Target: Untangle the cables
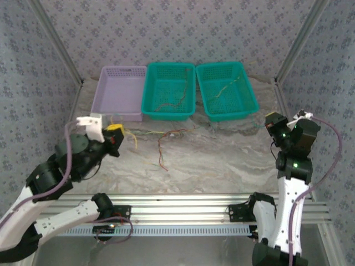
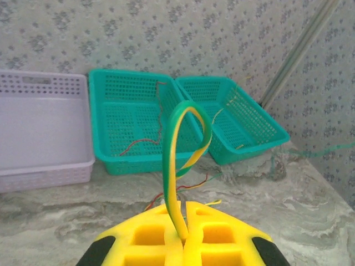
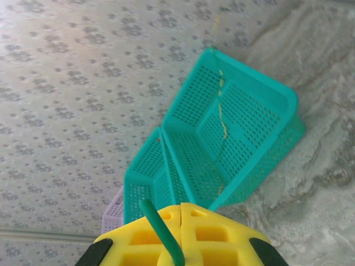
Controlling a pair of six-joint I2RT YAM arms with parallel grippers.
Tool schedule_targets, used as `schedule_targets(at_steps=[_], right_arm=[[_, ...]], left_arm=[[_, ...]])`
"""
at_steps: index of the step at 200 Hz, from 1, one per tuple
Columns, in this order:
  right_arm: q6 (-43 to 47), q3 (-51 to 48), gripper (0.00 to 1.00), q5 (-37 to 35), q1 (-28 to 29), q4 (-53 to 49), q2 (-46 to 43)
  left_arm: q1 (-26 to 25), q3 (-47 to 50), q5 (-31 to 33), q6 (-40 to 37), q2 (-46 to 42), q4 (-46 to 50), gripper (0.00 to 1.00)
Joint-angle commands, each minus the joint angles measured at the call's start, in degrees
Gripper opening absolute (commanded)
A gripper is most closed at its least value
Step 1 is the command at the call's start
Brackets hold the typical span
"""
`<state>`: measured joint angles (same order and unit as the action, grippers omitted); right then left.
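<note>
Cables [image 1: 160,149]: left end effector [image 2: 184,235] pinches a green-yellow cable [image 2: 173,160], right end effector [image 3: 178,244] pinches a green cable [image 3: 158,227].

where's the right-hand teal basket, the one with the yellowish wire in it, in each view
top external: right teal basket is in the back row, furthest right of the three baskets.
left wrist: right teal basket sits right of centre, angled away.
right wrist: right teal basket is centre-right, tilted diagonally in the picture.
shared landmark: the middle teal basket lies right alongside it.
</note>
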<state>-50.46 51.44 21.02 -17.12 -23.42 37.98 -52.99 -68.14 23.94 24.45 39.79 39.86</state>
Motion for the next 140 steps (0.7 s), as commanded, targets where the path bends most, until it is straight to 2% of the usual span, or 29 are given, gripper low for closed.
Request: schedule_targets(at_steps=[1, 26, 60, 68, 88, 113, 127, 140], right_arm=[[3.2, 0.4, 0.00, -6.4, 2.1, -5.8, -5.3], [4.7, -2.1, 0.00, -9.7, 3.7, -8.0, -11.4], [5.9, -1.5, 0.00, -11.2, 6.4, -11.5, -16.2], [6.4, -1.1, 0.00, -11.3, 7.3, -13.2, -17.0], [5.9, -1.3, 0.00, -10.4, 9.5, -13.7, -20.1], [6.7, 0.0, 0.00, -13.6, 10.8, -17.0, -25.1], [7.1, 0.8, 0.00, -15.4, 10.9, -19.5, -27.1], [7.4, 1.9, 0.00, -15.7, 11.1, -21.1, -27.8]], left_arm=[[0.0, -3.9, -4.6, -3.7, 6.2, -8.3, 0.00], [1.1, -9.9, -7.1, -7.8, 16.3, -13.0, 0.00], [8.7, -22.0, -19.0, -7.9, 34.2, -18.5, 0.00], [9.5, -26.3, -20.0, -8.6, 39.2, -18.8, 0.00], [10.6, -42.8, -23.9, -10.4, 53.6, -15.3, 0.00], [10.8, -76.5, -24.6, -13.6, 75.8, -3.7, 0.00], [12.3, -74.7, -25.2, -11.4, 79.0, -11.8, 0.00], [13.3, -85.9, -27.4, -9.8, 87.1, -9.0, 0.00]])
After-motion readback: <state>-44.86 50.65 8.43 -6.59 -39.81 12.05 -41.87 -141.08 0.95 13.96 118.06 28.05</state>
